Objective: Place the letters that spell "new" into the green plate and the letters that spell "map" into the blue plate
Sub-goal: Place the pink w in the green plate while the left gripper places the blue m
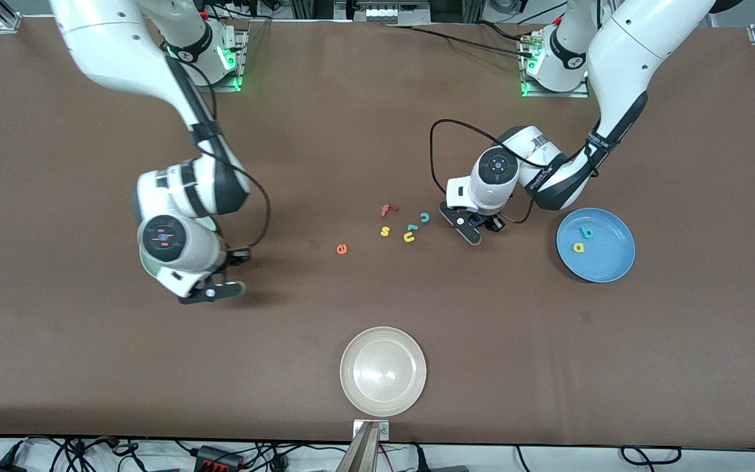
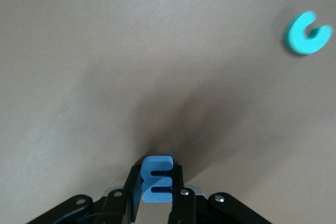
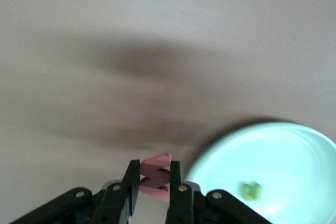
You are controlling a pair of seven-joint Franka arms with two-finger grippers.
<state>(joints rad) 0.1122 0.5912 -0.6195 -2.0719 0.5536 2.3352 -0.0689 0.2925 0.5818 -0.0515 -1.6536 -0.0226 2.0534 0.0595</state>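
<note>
Left pincer (image 2: 156, 190) clamped on blue "m" (image 2: 157, 178) at tabletop (image 1: 377, 98) level beside teal "c" (image 1: 425, 217); blue plate (image 1: 617, 269) toward left arm's end. Right pincer (image 3: 155, 187) gripping pinkish-red "w" (image 3: 155, 177), just beside green plate (image 3: 294, 150) holding olive-green "n" (image 3: 251, 190)

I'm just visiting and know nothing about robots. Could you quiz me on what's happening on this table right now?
1. True or false: the blue plate already holds two letters.
2. Which letter is the left gripper shut on? A) blue m B) orange e C) teal c
3. Fill in: the right gripper holds the pink w next to the ____ plate.

Key: 1 true; 2 A; 3 green
</note>
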